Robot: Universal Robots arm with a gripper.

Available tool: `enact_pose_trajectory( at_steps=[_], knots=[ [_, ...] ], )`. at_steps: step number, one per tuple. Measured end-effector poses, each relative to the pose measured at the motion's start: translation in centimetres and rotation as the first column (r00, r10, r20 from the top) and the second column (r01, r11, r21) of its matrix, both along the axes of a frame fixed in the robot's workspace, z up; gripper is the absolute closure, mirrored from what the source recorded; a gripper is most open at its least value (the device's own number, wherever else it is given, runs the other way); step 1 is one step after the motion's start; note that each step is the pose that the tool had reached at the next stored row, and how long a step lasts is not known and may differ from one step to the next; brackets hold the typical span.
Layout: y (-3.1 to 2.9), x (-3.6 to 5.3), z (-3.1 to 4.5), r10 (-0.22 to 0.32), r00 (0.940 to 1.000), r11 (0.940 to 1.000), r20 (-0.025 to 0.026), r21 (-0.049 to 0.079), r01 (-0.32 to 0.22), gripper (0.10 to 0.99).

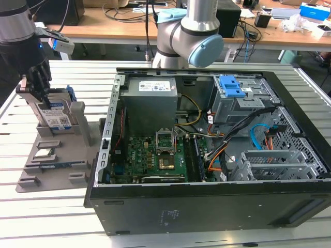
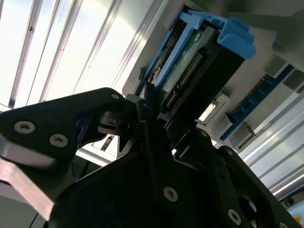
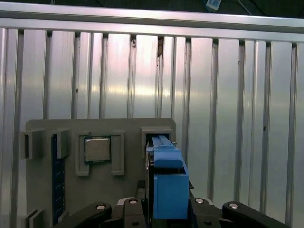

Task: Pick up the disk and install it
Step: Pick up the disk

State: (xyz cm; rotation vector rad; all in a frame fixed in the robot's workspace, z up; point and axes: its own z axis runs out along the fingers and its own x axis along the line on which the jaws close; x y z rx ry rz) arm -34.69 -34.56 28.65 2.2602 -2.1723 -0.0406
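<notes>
Exterior view's left: gripper (image 1: 40,89) apparently clamped on the disk (image 1: 56,118), which stands upright in the gray stand (image 1: 78,120) | step: pick-up, disk not yet lifted | a lift would likely need a straight pull clear of the slot | right: open computer case (image 1: 207,201) with its drive bay (image 1: 243,101)

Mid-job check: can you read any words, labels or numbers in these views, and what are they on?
Nothing can be read as text.
Label on the disk, white and blue with barcodes: print too small to read.
White label on the power supply: too small to read.
Faint marks on the computer case wall: too small to read.
Top of the processor chip in the first wrist view: blurred, no legible marking.
</notes>
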Motion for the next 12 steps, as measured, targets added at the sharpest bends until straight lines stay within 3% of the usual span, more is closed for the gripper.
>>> enact_pose_trajectory(
  at_steps=[12],
  knots=[
    [0.00, 0.00, 0.00, 0.000, 1.0000, 1.0000, -0.0001, 0.000, 0.000, 0.722]
  ],
)
